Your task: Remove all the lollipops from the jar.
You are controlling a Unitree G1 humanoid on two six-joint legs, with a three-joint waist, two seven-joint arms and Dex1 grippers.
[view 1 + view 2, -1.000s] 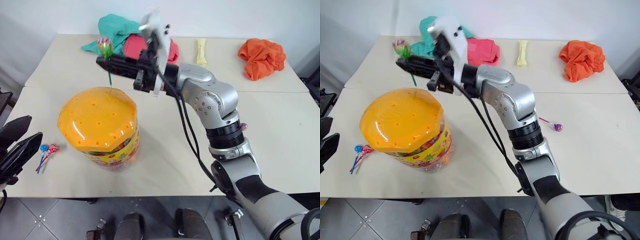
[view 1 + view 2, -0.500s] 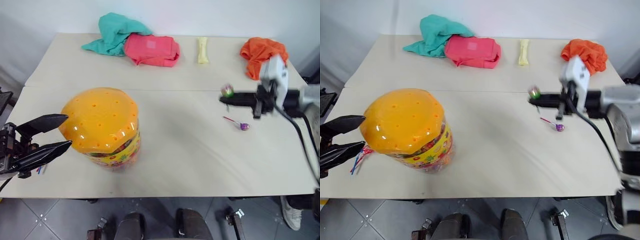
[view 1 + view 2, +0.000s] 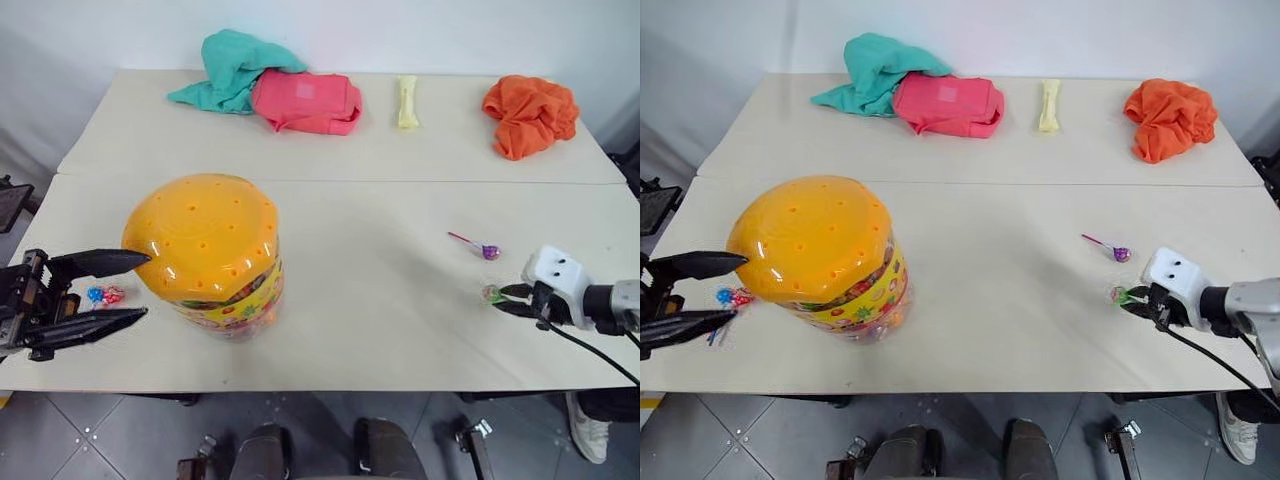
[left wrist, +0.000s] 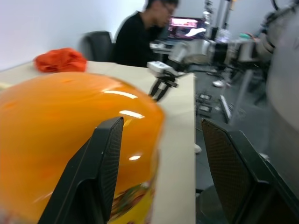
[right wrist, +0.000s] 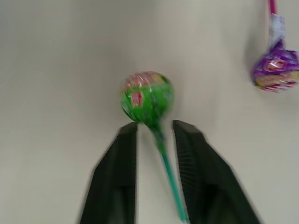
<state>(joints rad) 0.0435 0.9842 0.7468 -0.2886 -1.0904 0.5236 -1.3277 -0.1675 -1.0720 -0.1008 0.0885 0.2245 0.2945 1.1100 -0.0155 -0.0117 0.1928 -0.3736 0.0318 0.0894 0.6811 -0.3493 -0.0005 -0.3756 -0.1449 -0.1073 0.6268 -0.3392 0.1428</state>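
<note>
Lollipops are light, small things, and the green lollipop point(image 5: 147, 99) shows it best: a round wrapped head on a thin stick that likely rolls or skids at a nudge, so the stick just below the head is the sensible place to pinch. In the right wrist view that stick lies between the right gripper's point(image 5: 154, 140) two black fingers, which stand slightly apart with daylight on both sides, so it looks released onto the table rather than gripped. This sits at the lower right of the left eye frame, with the purple lollipop point(image 3: 488, 251) near it, up and to the left. The jar point(image 3: 205, 255), a bulky clear tub under a domed orange lid point(image 3: 200, 236), stands at the lower left of centre; its smooth plastic is probably slippery and too wide for a one-sided pinch, so steadying its flanks seems wiser. The left gripper point(image 3: 120, 290) hovers at its left side with its fingers about half open, apparently clear of the tub. Beside it, two more lollipops point(image 3: 102, 295) lie at the far left edge. The table point(image 3: 360, 300) is pale, flat and matte. Along the top of the frame lie a teal cloth point(image 3: 232, 62), a pink cloth point(image 3: 305, 100), a yellow item point(image 3: 406, 100) and an orange cloth point(image 3: 528, 115). A seated person point(image 4: 138, 39) shows at the upper centre of the left wrist view.
</note>
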